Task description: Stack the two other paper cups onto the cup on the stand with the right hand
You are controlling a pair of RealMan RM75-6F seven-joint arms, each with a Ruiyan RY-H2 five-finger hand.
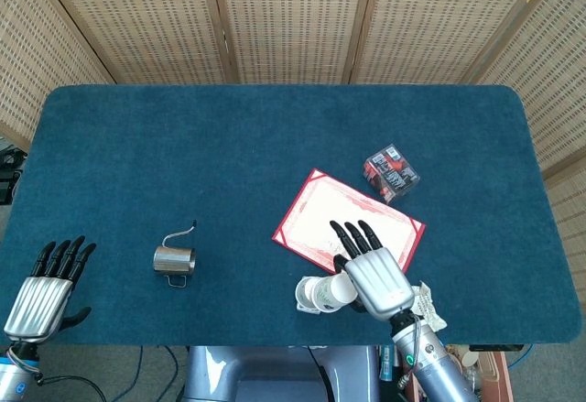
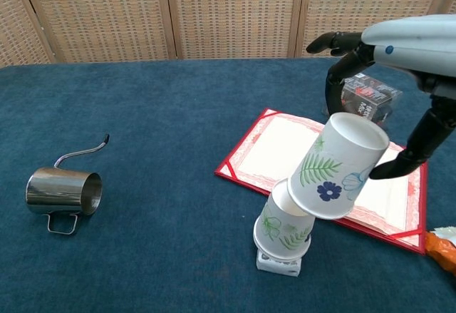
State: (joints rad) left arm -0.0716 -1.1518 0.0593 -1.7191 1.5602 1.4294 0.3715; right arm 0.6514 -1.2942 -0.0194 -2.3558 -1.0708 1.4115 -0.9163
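A white paper cup with green leaves (image 2: 282, 229) stands upside down on a small white stand (image 2: 277, 262) near the table's front edge. My right hand (image 2: 399, 49) (image 1: 371, 278) holds a second paper cup (image 2: 336, 165), printed with a blue flower, upside down and tilted. Its rim overlaps the top of the cup on the stand (image 1: 311, 295). In the head view the held cup (image 1: 339, 289) shows just left of the hand. My left hand (image 1: 44, 287) rests open at the table's front left corner, holding nothing. No third cup is visible.
A red-bordered certificate folder (image 2: 335, 167) (image 1: 320, 219) lies flat behind the stand. A small box of red items (image 2: 367, 98) (image 1: 391, 172) sits beyond it. A steel pitcher with a thin spout (image 2: 63, 191) (image 1: 174, 258) lies at the left. An orange packet (image 2: 442, 249) pokes in at the right edge.
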